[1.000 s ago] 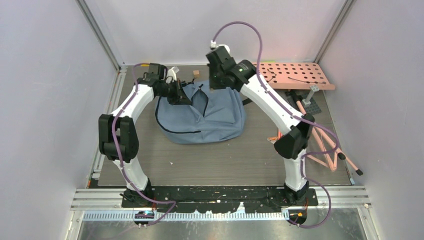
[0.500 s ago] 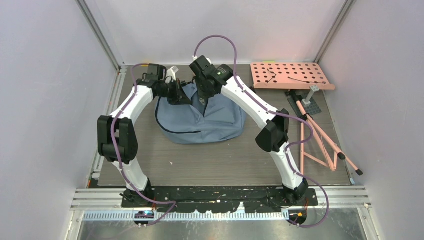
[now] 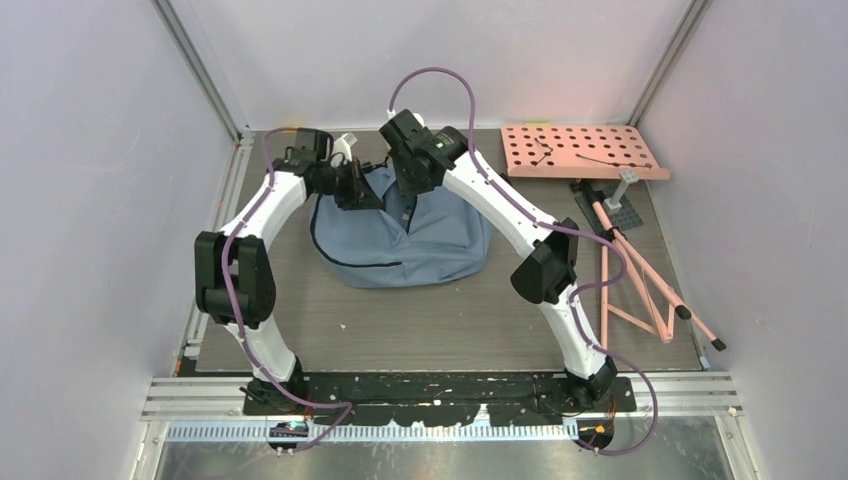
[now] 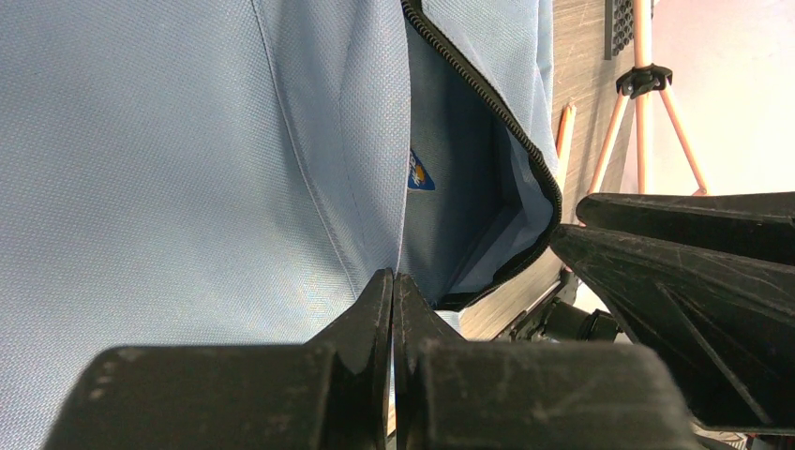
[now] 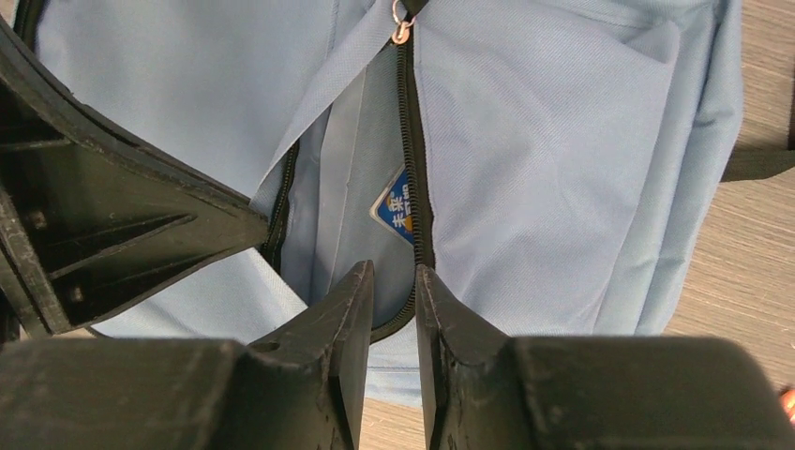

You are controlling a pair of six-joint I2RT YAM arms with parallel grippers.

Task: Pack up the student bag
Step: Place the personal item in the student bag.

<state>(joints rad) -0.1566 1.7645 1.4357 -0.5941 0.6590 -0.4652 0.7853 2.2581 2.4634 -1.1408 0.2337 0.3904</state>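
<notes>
Grey-blue student bag [image 3: 410, 240] lies on desk [image 3: 420, 330], by middle of far edge. Fabric flap pinched tight in left end effector [image 4: 394, 281]; right end effector [image 5: 394, 281] slightly parted, empty, directly over zipper opening [image 5: 356, 187], which runs near-to-far

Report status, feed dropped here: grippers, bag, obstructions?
Left gripper shut on student bag fabric. Right gripper slightly open over unzipped mouth, holding nothing. No obstruction seen.

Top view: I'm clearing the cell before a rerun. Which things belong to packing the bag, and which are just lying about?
Job in hand:
- student bag, main zip open

Lying about:
- pink pegboard, far right
- pink rod stand, flat on the table's right side
</notes>
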